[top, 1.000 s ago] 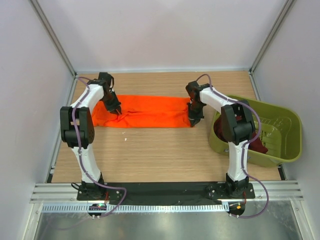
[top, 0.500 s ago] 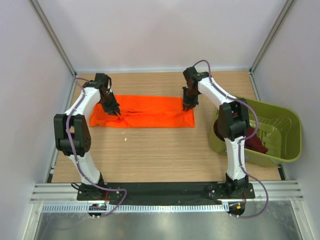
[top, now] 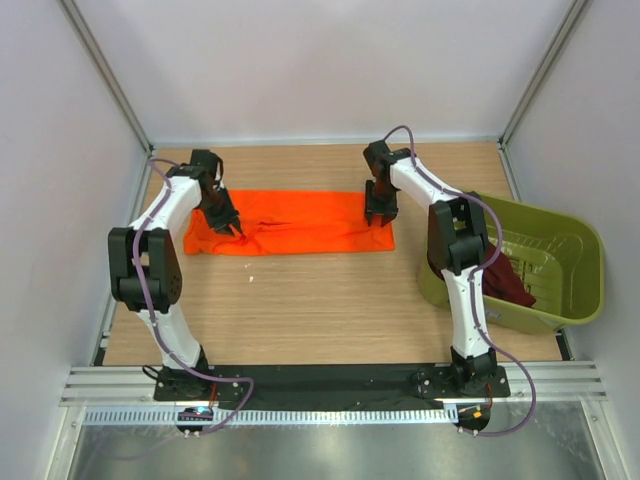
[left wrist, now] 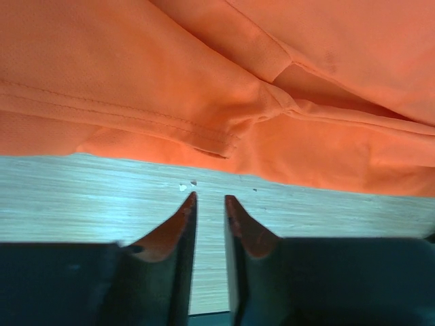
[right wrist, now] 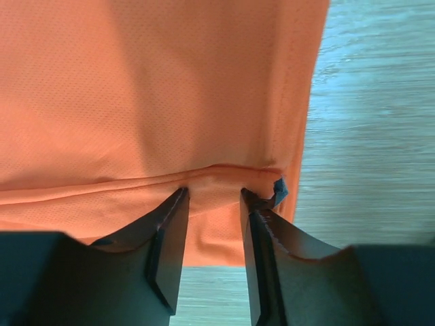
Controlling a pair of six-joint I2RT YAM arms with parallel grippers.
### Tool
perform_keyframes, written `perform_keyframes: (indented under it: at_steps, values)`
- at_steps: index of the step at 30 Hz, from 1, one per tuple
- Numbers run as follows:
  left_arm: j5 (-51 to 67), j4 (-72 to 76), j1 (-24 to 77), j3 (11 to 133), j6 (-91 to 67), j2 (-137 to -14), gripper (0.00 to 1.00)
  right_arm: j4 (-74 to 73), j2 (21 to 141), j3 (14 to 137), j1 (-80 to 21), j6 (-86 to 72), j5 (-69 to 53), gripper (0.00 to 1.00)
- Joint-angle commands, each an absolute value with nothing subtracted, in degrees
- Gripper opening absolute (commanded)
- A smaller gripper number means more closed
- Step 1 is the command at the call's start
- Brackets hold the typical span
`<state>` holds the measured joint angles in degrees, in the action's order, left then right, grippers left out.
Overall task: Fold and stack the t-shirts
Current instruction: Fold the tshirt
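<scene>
The bright orange t-shirt [top: 300,225] lies on the table as a long strip folded lengthwise. My left gripper [top: 230,224] is low over its left part. In the left wrist view the left gripper [left wrist: 209,197] is slightly open and empty, over bare wood just off the shirt's hem [left wrist: 272,68]. My right gripper [top: 381,214] is over the shirt's right end. In the right wrist view the right gripper [right wrist: 214,192] is open, with a fold of the orange cloth [right wrist: 170,88] lying beneath and between the jaws. The dark maroon t-shirt [top: 505,282] lies crumpled in the tub.
The olive-green plastic tub [top: 575,240] stands at the right, close to the right arm. White walls enclose the table on three sides. A small white speck [top: 251,279] lies on the wood near the shirt.
My right gripper has moved from the shirt's near right corner towards the far side. The left arm shifted slightly left. The shirt's right end now lies a little further right.
</scene>
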<state>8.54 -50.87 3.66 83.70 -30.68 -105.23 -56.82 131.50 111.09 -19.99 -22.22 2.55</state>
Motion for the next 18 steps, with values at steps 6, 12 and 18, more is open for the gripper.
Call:
perform_keyframes:
  at_steps: [6, 12, 18]
  values:
    - [5.80, -49.57, 1.41, 81.74, -30.32, -99.05, 0.41, -57.92, 120.77, 110.05, -21.09, -21.80, -1.47, 0.50]
    - [6.86, -49.13, -4.39, 82.69, -28.39, -102.91, 0.42, -58.01, 114.45, 105.83, -21.62, -21.18, -4.13, 0.50]
    - [6.42, -49.57, -9.84, 83.67, -27.51, -104.50, 0.42, -57.65, 111.36, 101.52, -21.62, -20.30, -4.13, 0.50]
